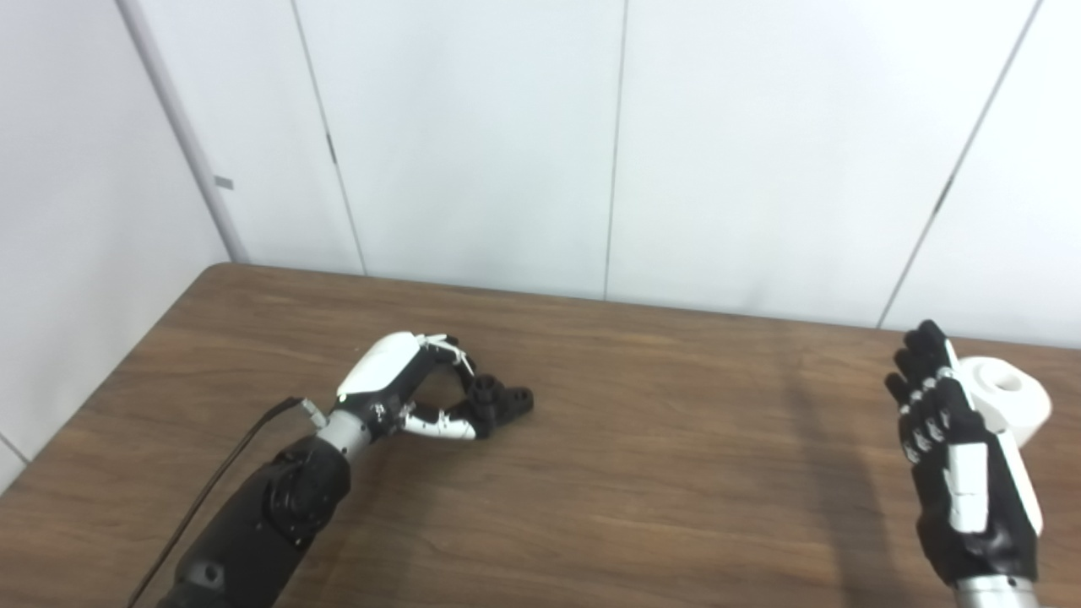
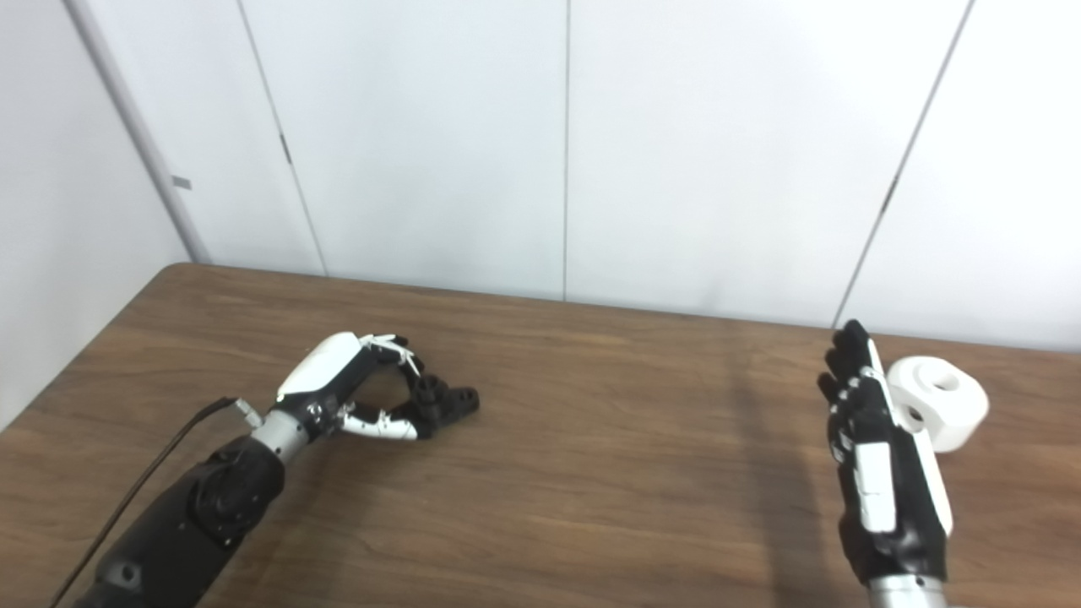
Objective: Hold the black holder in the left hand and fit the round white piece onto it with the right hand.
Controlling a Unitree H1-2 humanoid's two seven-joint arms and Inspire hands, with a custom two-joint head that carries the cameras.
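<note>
black holder (image 1: 498, 403) in left hand (image 1: 404, 384), right hand (image 2: 878, 447) open

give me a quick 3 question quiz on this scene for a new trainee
1. True or false: the right hand has lifted the round white piece off the table.
2. Which hand has its fingers around the black holder?
3. The white piece lies: A) beside the holder B) at the table's right side, just past the right hand C) in the left hand.

Key: 1 false; 2 left; 3 B
</note>
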